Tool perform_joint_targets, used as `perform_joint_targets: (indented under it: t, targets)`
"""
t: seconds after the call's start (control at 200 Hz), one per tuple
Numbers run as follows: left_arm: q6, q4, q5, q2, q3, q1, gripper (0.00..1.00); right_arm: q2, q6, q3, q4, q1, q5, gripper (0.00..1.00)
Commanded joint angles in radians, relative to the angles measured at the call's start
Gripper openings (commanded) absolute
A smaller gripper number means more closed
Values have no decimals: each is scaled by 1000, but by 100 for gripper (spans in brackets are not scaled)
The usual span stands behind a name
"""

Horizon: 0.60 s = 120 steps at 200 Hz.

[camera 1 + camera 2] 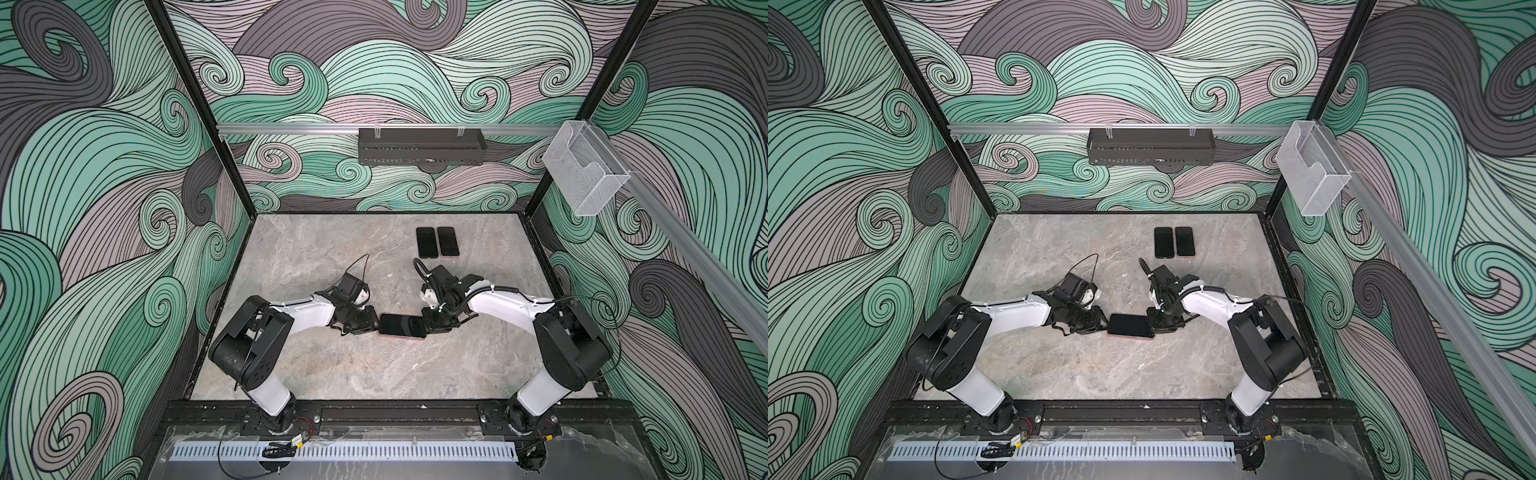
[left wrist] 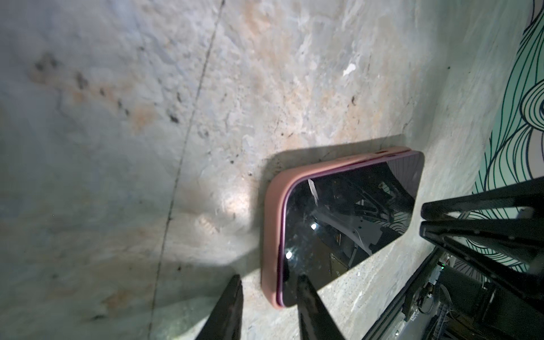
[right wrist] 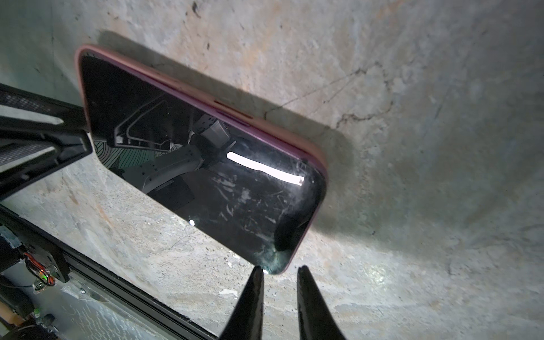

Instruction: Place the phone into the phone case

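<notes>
L gripper (image 2: 268,279) had its fingers spread. One fingertip (image 2: 304,291) was over the screen corner; the other was on the table side of the case, w/ a gap to it. In both top views we saw this gripper at the left short end of the phone (image 1: 401,325). R gripper (image 3: 281,268) had only a narrow gap btwn its fingers, w/ the tips right at a corner of the opposite short end. We couldn't tell if they touched it. The phone lay flat, screen up, in the pink phone case (image 2: 272,235), w/ its purple side showing above the rim. It sat approx mid-table (image 1: 311,257), toward the front. A second phone (image 1: 427,242) and a third phone (image 1: 448,241) lay side by side toward the back, well apart from it.
</notes>
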State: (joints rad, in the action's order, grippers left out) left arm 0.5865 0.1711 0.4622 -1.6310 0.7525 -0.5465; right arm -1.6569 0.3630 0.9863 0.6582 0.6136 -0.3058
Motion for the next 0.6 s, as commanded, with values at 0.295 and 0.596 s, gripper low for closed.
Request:
perform_joint_targets:
  t: [0.295, 0.596]
  targets:
    - [-3, -58, 84, -40, 0, -6, 31, -42, 22, -15, -55, 5, -14, 20]
    - [1, -71, 97, -31, -23, -7, 29, -64, 32, -25, -88, 7, -35, 20]
